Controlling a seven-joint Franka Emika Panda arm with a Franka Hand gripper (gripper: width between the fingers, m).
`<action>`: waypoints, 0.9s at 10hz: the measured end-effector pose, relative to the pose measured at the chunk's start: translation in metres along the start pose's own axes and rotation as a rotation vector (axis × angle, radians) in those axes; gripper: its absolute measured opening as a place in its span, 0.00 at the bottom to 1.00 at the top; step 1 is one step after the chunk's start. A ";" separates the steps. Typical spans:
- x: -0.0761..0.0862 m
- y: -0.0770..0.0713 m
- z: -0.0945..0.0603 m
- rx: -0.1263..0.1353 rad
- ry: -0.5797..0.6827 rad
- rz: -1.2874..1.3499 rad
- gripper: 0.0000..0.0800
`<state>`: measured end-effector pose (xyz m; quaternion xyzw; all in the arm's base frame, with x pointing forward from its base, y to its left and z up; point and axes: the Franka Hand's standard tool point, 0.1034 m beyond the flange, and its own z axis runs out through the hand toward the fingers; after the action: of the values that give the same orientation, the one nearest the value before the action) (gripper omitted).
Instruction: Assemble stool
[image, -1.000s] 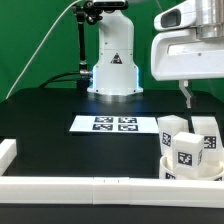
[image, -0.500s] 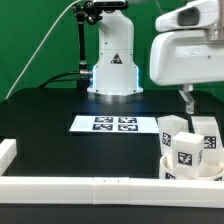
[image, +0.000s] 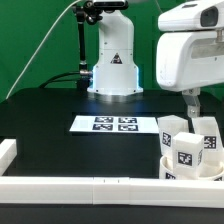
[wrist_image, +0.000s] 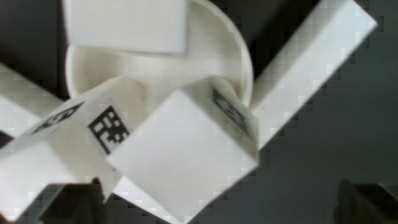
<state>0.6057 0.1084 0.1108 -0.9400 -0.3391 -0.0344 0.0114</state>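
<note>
The stool stands upside down at the exterior view's lower right. Its white tagged legs (image: 186, 148) stick up from the round seat (image: 166, 168). My gripper (image: 192, 108) hangs just above the far right leg (image: 207, 134) and touches nothing. In the wrist view the rimmed seat disc (wrist_image: 222, 50) lies below, with block legs (wrist_image: 187, 150) rising from it, one showing a tag (wrist_image: 107, 125). The gripper (wrist_image: 214, 208) is open, with its dark fingertips (wrist_image: 63, 205) far apart at both sides. Nothing is held between them.
The marker board (image: 114, 124) lies flat at the table's middle. Long white border rails run along the front (image: 80, 186) and the exterior view's left edge (image: 7, 152). The arm's base (image: 113, 65) stands at the back, against a green backdrop.
The gripper has moved slightly lower, now over the stool's far right leg. The stool parts have not moved.
</note>
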 end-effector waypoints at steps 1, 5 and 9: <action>0.001 0.001 0.001 -0.016 -0.008 -0.144 0.81; 0.005 0.000 0.004 -0.043 -0.051 -0.507 0.81; -0.001 0.003 0.019 -0.037 -0.085 -0.612 0.81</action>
<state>0.6083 0.1060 0.0922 -0.7949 -0.6060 -0.0032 -0.0309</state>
